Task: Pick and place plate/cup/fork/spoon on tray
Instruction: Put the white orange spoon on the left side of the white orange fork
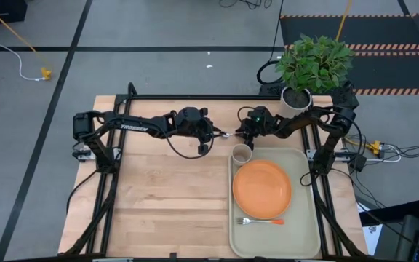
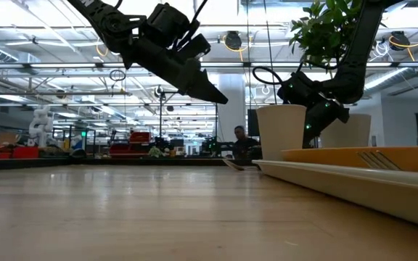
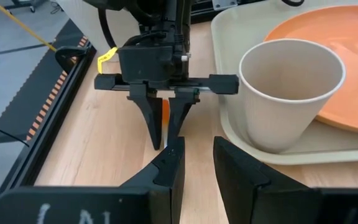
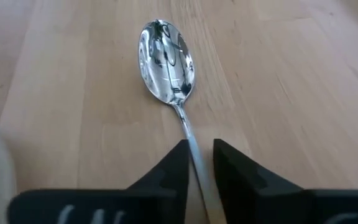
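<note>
Right wrist view first: the right gripper (image 4: 200, 163) sits low over the wooden tabletop (image 4: 73, 93), its two dark fingers a narrow gap apart with the thin shaft of the small silver metal spoon (image 4: 166, 59) running between them; whether the pads are pinching that shaft or merely straddling it, I cannot tell. The rounded bowl lies flat on the wood in the upper middle of the frame, still outside the tray. In the left wrist view the same right gripper points straight down at centre frame, a sliver of the spoon's orange handle showing between its fingers, while the left gripper (image 3: 197, 165) sits in the foreground, fingers slightly parted and holding nothing. To the right stands the small tan cylindrical cup (image 3: 288, 93) on the large pale beige-green rectangular tray (image 3: 229, 124), just beside the round orange matte plate (image 3: 347, 68). From the high view, the small silver fork with its orange handle end (image 1: 260, 220) lies on the tray below the plate. The danger, by my reckoning: that shaft is thin and lies flat, so a shallow pinch could let it pivot or slip out on the lift, and with the cup near, a careless swing toward the tray could knock it over.
</note>
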You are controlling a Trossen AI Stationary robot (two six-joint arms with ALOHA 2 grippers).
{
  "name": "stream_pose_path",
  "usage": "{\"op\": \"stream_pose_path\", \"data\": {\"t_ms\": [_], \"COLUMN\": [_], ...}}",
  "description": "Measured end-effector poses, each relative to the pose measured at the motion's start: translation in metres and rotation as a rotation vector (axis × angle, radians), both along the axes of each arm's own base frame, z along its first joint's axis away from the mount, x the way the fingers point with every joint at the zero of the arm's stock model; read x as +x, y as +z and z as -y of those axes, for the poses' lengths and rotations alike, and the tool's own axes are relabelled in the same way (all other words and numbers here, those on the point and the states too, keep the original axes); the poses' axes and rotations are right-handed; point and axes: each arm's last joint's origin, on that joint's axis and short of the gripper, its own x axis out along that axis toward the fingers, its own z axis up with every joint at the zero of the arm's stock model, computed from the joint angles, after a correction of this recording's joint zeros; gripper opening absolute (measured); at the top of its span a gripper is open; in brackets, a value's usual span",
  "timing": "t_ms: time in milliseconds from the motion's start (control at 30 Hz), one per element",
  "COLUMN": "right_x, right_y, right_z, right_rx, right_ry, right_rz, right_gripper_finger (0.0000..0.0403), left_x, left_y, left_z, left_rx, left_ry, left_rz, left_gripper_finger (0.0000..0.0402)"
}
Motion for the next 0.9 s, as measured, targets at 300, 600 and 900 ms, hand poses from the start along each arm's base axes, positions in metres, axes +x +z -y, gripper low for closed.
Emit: {"op": "stream_pose_path", "data": {"t_ms": [300, 600, 900], "right_x": [0.000, -0.003, -0.016], "right_y": [0.004, 0.030, 0.067], "right_z": [0.000, -0.001, -0.009], "right_rx": [-0.039, -0.093, -0.188], "right_ry": [0.015, 0.019, -0.038], "right_rz": [0.008, 0.054, 0.038], "right_gripper_finger": [0.0008, 0.0002, 0.0001], "left_x": [0.000, 0.001, 0.002], "left_y": [0.000, 0.002, 0.004], "left_z": [0.000, 0.000, -0.002], "left_rx": [0.005, 0.013, 0.098], "left_ry": [-0.002, 0.000, 0.076], "left_rz": [0.002, 0.024, 0.029], "left_gripper_finger": [0.0088, 0.0088, 0.0088]}}
